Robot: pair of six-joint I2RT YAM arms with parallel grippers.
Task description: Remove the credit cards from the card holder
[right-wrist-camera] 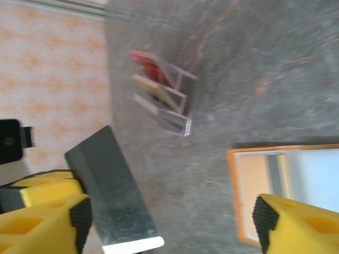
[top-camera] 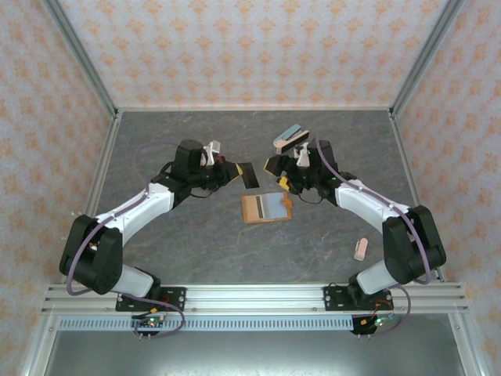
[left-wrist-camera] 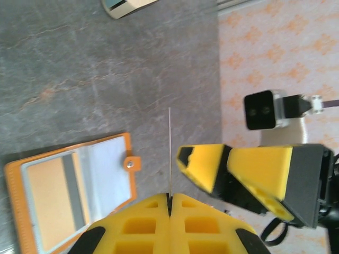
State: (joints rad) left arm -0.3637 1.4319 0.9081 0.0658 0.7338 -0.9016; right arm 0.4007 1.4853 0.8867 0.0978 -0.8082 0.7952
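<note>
The card holder (top-camera: 266, 207) is laid open and flat near the middle of the grey desk (top-camera: 196, 243). Its grey-blue lining is turned up and framed by an orange-tan border, with a small snap tab at one edge. The left tool (left-wrist-camera: 169, 197) is clenched on a dark card (top-camera: 249, 175), which is held above the desk just beyond the holder's far-left corner. From the left wrist the card is seen edge-on, as a thin line between the shut fingers. The right tool (right-wrist-camera: 169, 225) is released — its fingers are spread wide, nothing is gripped, and it is held by the holder's far-right corner. A clear rack (right-wrist-camera: 161, 103) with red and tan cards stands on the desk. A grey-blue wedge (top-camera: 290, 139) lies farther back — apart from the holder.
</note>
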